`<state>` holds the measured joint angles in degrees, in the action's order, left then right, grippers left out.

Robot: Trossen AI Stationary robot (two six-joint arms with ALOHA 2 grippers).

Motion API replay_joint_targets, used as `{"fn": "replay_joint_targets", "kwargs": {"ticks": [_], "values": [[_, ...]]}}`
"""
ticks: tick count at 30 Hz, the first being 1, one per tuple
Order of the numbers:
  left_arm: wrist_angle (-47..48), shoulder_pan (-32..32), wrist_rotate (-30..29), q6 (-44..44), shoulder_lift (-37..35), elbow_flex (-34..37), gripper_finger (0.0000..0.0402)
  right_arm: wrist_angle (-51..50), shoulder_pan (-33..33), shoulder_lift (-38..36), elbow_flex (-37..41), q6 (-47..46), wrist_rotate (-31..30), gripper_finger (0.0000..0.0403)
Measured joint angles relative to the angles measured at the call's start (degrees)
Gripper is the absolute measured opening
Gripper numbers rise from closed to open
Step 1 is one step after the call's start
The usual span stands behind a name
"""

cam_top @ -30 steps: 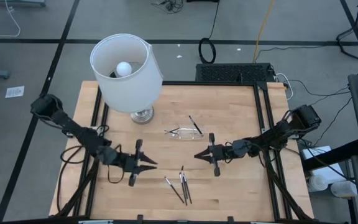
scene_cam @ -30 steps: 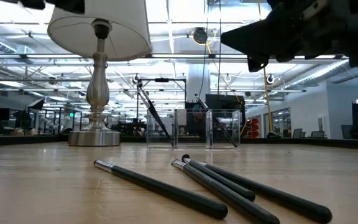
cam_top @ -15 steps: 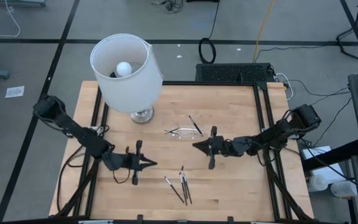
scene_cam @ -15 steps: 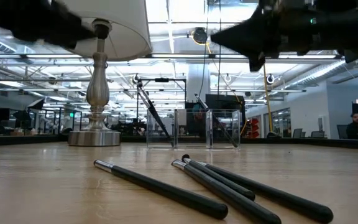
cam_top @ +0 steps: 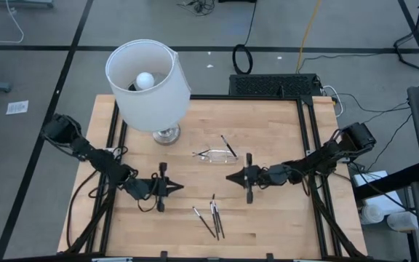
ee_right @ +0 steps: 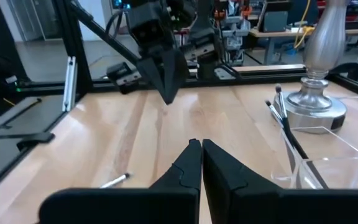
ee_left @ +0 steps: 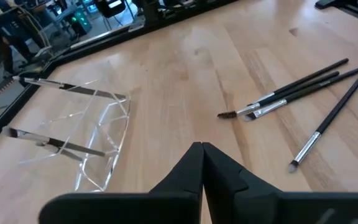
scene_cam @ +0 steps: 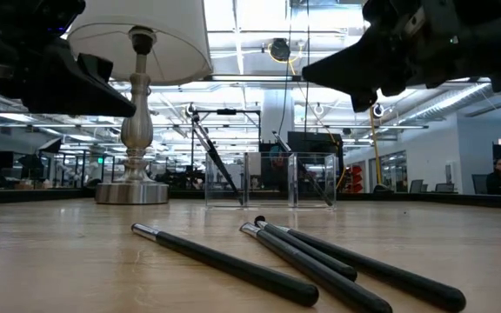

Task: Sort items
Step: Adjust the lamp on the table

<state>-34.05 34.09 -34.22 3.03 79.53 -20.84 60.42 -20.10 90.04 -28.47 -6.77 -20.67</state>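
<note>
Behind items [cam_top: 211, 215]: tray [cam_top: 213, 154], lamp [cam_top: 148, 84] (seemingly unobstructed)

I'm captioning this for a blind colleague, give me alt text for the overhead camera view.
Two dark robot arms reach in over a wooden table, the left gripper and right gripper both shut and empty. Four thin dark sticks lie below them; a clear tray and white-shaded lamp stand above.
</note>
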Motion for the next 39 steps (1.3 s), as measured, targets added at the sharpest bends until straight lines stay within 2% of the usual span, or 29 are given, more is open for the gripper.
{"fn": "replay_joint_targets", "kwargs": {"ticks": [10, 13, 17, 22, 25, 33, 39], "values": [[4.0, 0.0, 0.8, -1.3, 0.0, 0.0, 0.0004, 1.1, 0.0, 0.0, 0.0, -3.1, -0.1, 0.0], [5.7, -0.4, -1.6, -2.9, 0.0, 0.0, 0.0009, 1.6, 0.0, 0.0, 0.0, -3.1, -0.1, 0.0], [13.2, -2.1, -5.9, -8.1, 0.0, 0.0, 0.0004, 1.7, 0.0, 0.0, 0.0, -3.1, -0.2, 0.0], [26.0, -6.2, -12.0, -19.9, 0.0, 0.0, 0.0005, 3.0, 0.0, 0.0, 0.0, -4.3, -0.3, 0.0], [29.4, -9.7, -14.0, -26.3, 0.0, 0.0, 0.0004, 5.5, 0.0, 0.0, 0.0, -4.9, -0.2, 0.0], [37.3, -19.9, -9.5, -37.1, 0.0, 0.0, 0.0004, 5.8, -0.2, 0.0, 0.0, -4.6, -0.2, 0.0], [38.6, -24.6, -9.0, -37.5, 0.0, 0.0, 0.0004, 5.3, -0.2, 0.0, 0.0, -4.1, -0.2, 0.0]]}}
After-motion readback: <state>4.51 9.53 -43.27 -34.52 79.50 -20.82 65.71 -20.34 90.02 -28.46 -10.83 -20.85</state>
